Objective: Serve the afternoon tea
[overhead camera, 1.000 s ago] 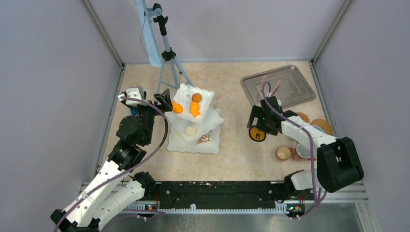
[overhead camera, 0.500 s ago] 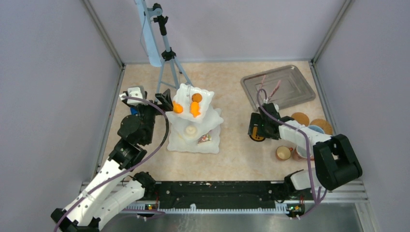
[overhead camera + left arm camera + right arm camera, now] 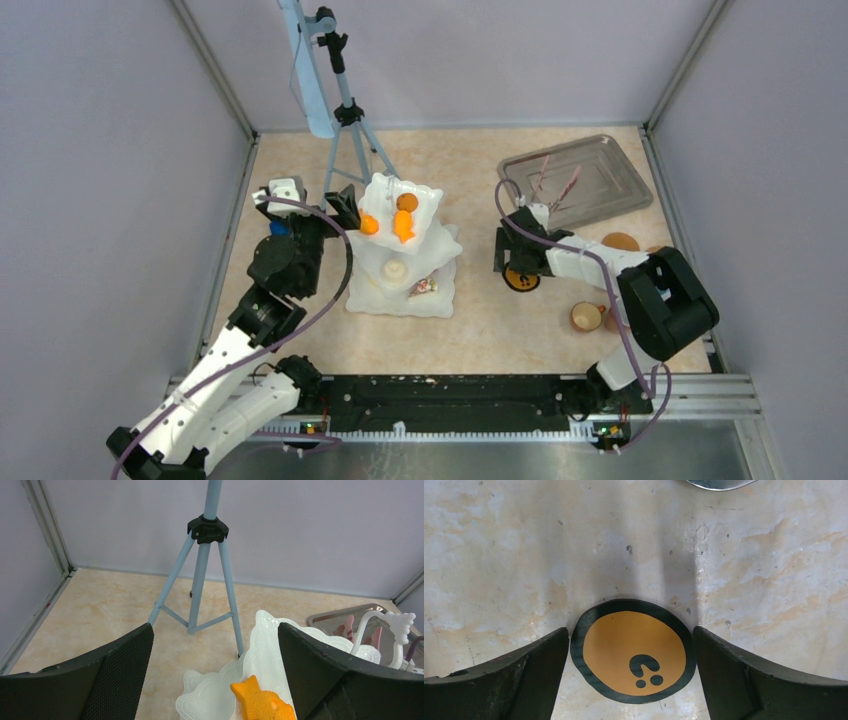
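Beige marbled tabletop [image 3: 470, 180], right gripper [image 3: 630, 630] splayed around orange disc [image 3: 624, 645], perhaps touching, left gripper [image 3: 215, 625] splayed beside tiered stand [image 3: 265, 640].

Bright, even light; soft shadows

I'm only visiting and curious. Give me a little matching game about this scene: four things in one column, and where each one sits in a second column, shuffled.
Things:
1. orange disc
2. pink tongs
3. orange pastries
4. blue tripod

Places:
A. on the metal tray
B. standing near the back wall
C. on the top tier of the white stand
D. flat on the table, between the open fingers of the right pincer

Pairs: 1-D, 2-A, 3-C, 4-B
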Action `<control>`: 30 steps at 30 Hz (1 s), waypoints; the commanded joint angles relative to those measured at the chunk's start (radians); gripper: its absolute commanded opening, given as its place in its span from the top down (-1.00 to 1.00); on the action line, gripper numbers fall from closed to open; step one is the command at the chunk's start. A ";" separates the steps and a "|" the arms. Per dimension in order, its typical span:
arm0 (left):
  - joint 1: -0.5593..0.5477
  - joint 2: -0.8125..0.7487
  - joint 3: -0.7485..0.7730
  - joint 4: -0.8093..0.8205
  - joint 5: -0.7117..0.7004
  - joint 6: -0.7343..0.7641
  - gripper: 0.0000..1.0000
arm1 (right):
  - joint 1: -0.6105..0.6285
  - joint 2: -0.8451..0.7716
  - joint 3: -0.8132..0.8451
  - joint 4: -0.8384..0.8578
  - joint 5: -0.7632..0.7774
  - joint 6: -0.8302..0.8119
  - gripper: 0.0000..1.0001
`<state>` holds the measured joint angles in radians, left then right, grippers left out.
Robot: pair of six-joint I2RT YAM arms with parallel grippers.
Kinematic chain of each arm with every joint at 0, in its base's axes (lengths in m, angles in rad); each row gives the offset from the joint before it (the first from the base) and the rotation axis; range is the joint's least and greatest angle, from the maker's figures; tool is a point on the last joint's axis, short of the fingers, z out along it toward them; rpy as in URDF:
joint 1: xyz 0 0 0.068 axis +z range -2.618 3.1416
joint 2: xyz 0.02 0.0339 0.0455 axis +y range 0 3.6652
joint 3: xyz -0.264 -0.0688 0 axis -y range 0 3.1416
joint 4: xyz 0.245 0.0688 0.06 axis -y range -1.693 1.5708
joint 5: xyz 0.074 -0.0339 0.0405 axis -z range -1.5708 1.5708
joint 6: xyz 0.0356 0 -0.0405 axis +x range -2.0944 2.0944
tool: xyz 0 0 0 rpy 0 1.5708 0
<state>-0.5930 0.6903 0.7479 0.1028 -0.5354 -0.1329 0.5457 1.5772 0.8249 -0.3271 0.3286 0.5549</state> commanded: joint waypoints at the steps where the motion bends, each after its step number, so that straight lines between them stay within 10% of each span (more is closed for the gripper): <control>1: 0.004 0.006 0.031 0.025 0.009 -0.007 -0.97 | 0.054 0.022 -0.058 -0.152 -0.013 -0.004 -0.87; 14: 0.004 0.010 0.034 0.023 0.006 -0.002 -0.98 | 0.110 -0.095 -0.132 -0.192 -0.041 0.041 -0.94; 30: 0.005 -0.008 0.031 0.026 -0.009 -0.001 -0.97 | 0.092 0.187 0.099 -0.048 0.061 0.038 -0.65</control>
<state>-0.5915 0.6956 0.7479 0.1013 -0.5423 -0.1326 0.6621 1.6249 0.8822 -0.3744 0.3550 0.6273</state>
